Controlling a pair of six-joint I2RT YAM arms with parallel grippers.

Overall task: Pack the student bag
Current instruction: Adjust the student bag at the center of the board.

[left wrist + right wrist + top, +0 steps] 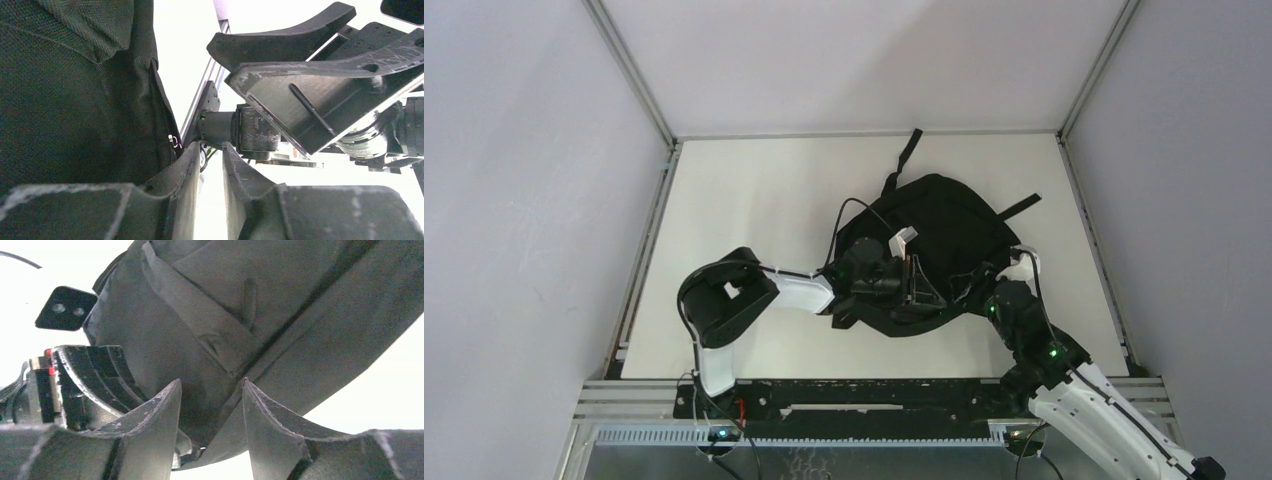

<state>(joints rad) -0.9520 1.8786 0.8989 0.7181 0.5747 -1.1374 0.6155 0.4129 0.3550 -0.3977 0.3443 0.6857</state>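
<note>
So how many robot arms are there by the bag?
2. The left arm reaches in from the left onto the near side of the black bag. The right arm comes up from the bottom right to its right edge. None seem hidden.

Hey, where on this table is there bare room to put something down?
Bare table lies between the left rail and the student bag, and along the back edge. Crowded where the left gripper and right gripper reach the bag.
</note>
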